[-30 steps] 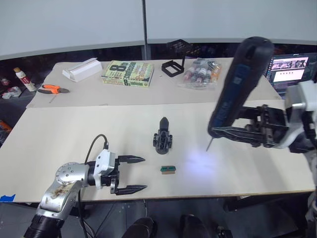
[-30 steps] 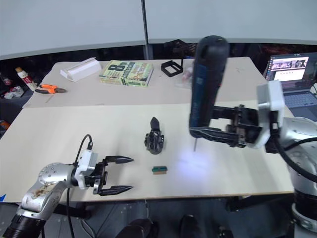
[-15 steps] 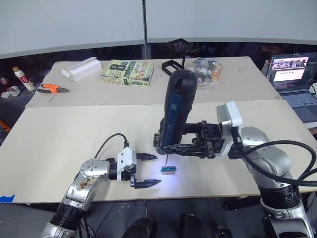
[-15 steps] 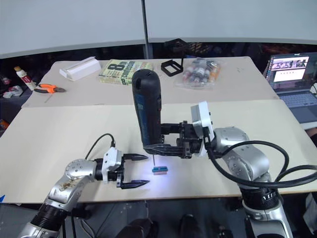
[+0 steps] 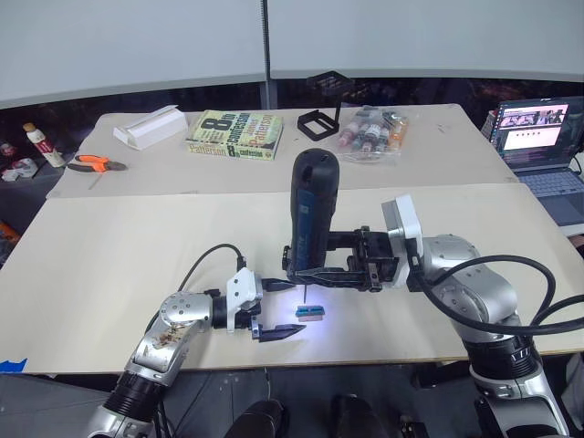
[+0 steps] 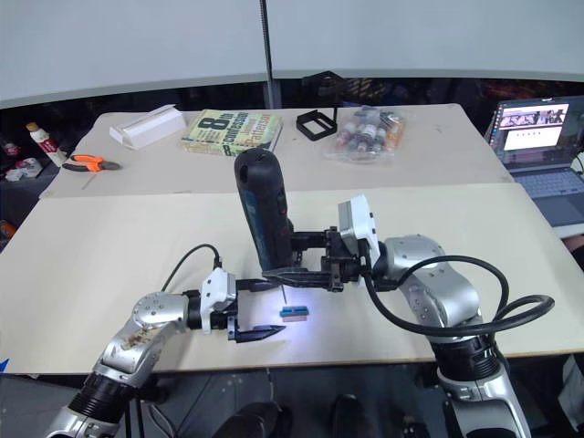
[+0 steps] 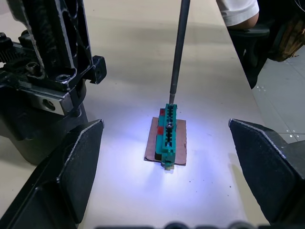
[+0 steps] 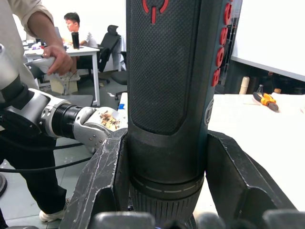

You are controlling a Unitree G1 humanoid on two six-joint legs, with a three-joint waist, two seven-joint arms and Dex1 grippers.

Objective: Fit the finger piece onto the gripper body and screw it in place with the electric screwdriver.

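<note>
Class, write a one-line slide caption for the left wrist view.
Screwdriver bit poised above the small green block, between the open left gripper fingers.

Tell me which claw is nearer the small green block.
Left. The open left claw flanks the green block; the right claw, clamping the electric screwdriver, sits above it.

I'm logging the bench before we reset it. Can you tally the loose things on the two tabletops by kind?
Screwdriver: 1
Green block: 1
Book: 1
White box: 1
Pliers: 1
Black frame: 1
Bag of bottles: 1
Gripper body: 1
Total: 8, counting the screwdriver held in the right gripper.
</note>
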